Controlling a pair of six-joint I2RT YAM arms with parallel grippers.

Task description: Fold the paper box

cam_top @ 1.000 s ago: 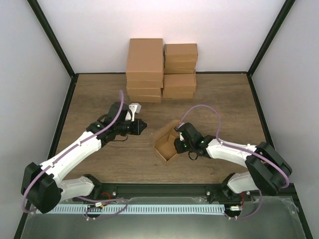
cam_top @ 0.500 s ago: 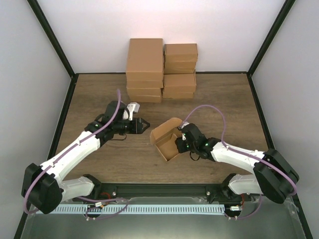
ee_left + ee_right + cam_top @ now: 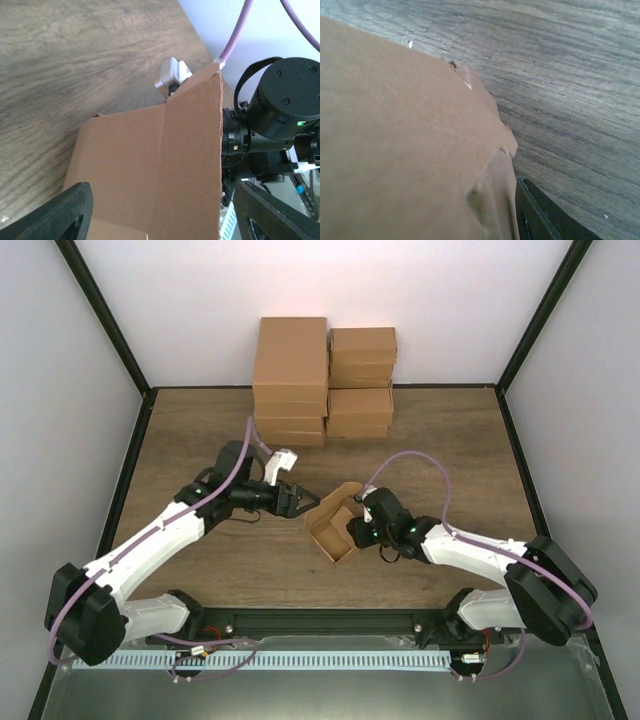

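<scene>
The two arms (image 3: 160, 535) start at the near edge of the counter (image 3: 200, 440) and reach in to the middle. The box (image 3: 328, 535) sits there on the wood, between the two hands. It is open on top, and one flap (image 3: 338, 492) stands up on its far side.

The left hand (image 3: 299, 502) is just beside the box's left corner. Its fingers (image 3: 55, 215) are wide apart. In the left wrist view a box wall fills the space between them, with a gap next to the right finger. Only the finger ends show, because the picture cuts off the rest.

The right hand (image 3: 355, 528) is at the box's right wall. From above it covers that wall. In its own wrist view, brown card fills about the left half of the picture, very close and blurry. Just one dark finger (image 3: 535, 217) shows at the bottom, right by the card. The other one is hidden. I cannot tell if this hand is apart or clamped on the box.

A small grey-white piece (image 3: 172, 75) peeks over the box's far edge. I cannot tell what it is.

Far back, by the wall, three piles (image 3: 290, 375) of closed brown boxes stand together.
</scene>
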